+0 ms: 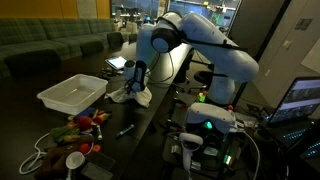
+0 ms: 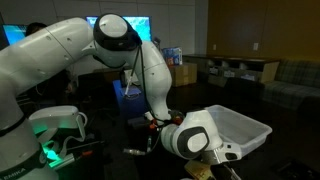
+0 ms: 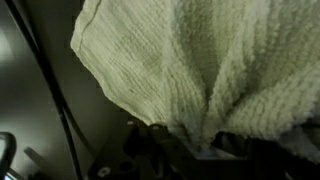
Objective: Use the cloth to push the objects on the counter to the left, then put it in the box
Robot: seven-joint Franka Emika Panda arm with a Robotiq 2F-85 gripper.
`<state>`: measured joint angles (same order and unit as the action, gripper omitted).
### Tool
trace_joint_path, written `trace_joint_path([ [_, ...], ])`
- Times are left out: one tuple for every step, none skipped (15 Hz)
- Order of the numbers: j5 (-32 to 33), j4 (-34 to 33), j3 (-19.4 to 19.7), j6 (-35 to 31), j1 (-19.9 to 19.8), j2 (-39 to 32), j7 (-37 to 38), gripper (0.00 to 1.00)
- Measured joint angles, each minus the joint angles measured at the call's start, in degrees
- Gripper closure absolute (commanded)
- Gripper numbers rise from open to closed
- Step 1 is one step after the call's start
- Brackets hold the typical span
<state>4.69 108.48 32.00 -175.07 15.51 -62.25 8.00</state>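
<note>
**Cloth pinched in closed gripper**

The gripper [image 1: 134,86] is clamped on the cream cloth [image 1: 131,97], whose bunched folds fill the wrist view. The cloth hangs low over the dark worktop [image 1: 146,113], near the white box [image 1: 55,100]. The colourful objects [image 1: 82,124] lie clustered by the box.

Random stuff sitting around this setup

Green couch [image 1: 40,40] along the back. A tablet [image 1: 117,62] with a lit screen sits near the far edge of the surface [image 1: 150,112], and a black pen [image 1: 125,130] lies closer to the near edge. Off the surface there's a laptop [image 1: 300,100] with its screen on, a unit [image 1: 205,122] glowing green, a blue monitor [image 2: 120,25], and some cartons [image 2: 185,72].
</note>
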Motion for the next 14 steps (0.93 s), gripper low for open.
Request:
trace_joint_path([
  [0.0, 2.1, 0.1, 1.1, 0.2, 1.1, 0.0, 0.92],
  [0.1, 4.3, -0.1, 2.1, 0.5, 2.5, -0.1, 0.92],
  [0.4, 6.9, -0.3, 3.3, 1.1, 4.0, -0.1, 0.91],
  [0.8, 9.7, -0.8, 4.5, 1.9, 5.7, -0.2, 0.91],
  [1.2, 12.4, -1.7, 5.5, 2.5, 7.6, -0.3, 0.91],
  [1.8, 15.2, -3.0, 6.8, 3.3, 9.8, -0.4, 0.91],
  [2.2, 17.8, -4.4, 8.5, 4.0, 11.8, -0.4, 0.92],
  [2.7, 20.0, -6.2, 10.5, 4.8, 13.8, -0.4, 0.91],
  [3.1, 22.0, -8.1, 13.0, 5.4, 15.8, -0.4, 0.92],
  [3.4, 23.6, -10.4, 15.7, 5.8, 17.7, -0.4, 0.91],
  [3.7, 24.8, -12.9, 18.8, 5.9, 19.5, -0.4, 0.91],
  [3.8, 25.7, -15.4, 21.6, 5.7, 21.1, -0.5, 0.91],
  [3.8, 26.1, -18.2, 24.4, 5.3, 22.5, -0.8, 0.92],
  [3.8, 26.2, -21.2, 27.1, 4.5, 23.7, -1.3, 0.92],
])
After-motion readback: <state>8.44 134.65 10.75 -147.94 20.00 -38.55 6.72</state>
